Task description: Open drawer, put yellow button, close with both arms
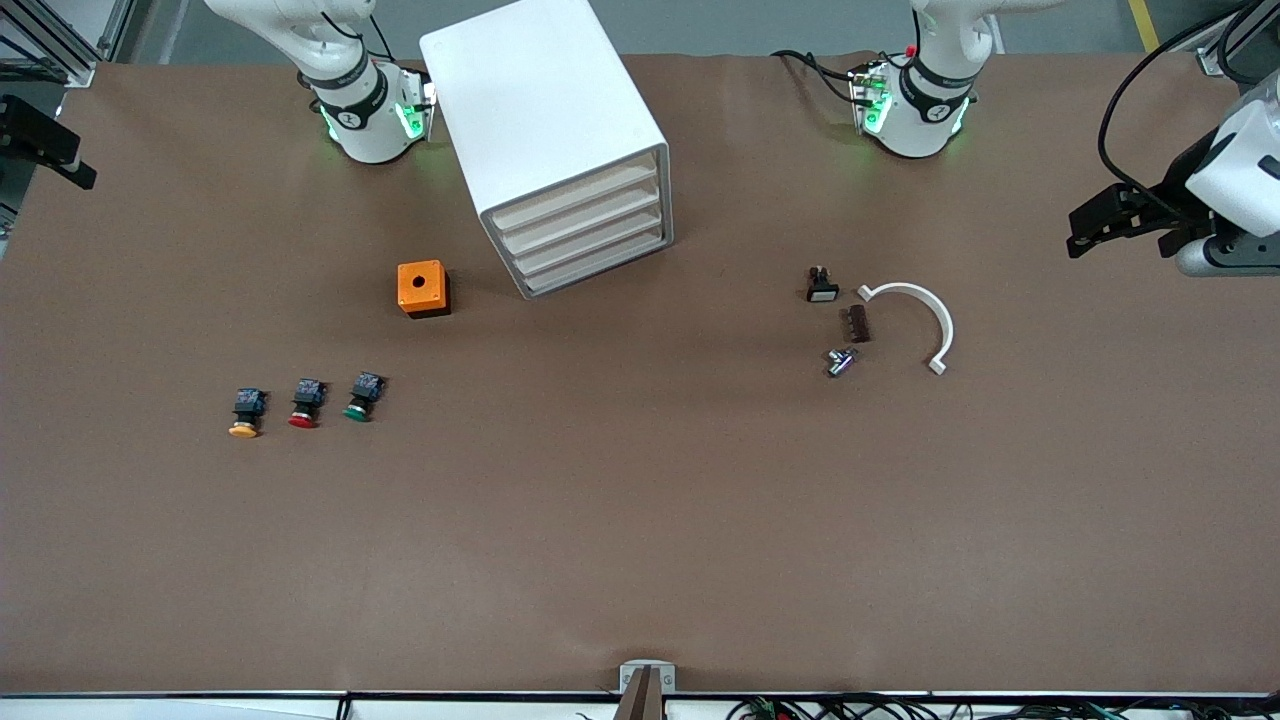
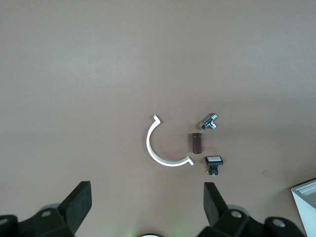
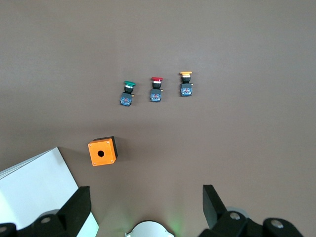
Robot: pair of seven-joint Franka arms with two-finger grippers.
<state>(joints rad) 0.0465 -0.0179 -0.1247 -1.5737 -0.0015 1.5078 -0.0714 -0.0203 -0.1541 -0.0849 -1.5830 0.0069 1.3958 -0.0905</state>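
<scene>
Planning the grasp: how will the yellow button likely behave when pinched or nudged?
The yellow button looks small and rigid, so probably light and stiff. It lies on its side, and its round cap may let it pivot or roll if nudged. The boxy dark body seems the steadier place to pinch.

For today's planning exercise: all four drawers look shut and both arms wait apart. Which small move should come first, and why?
Probably bring the left gripper, fingers open, toward the cabinet's top drawer: it is shut, so the yellow button cannot go in yet.
</scene>
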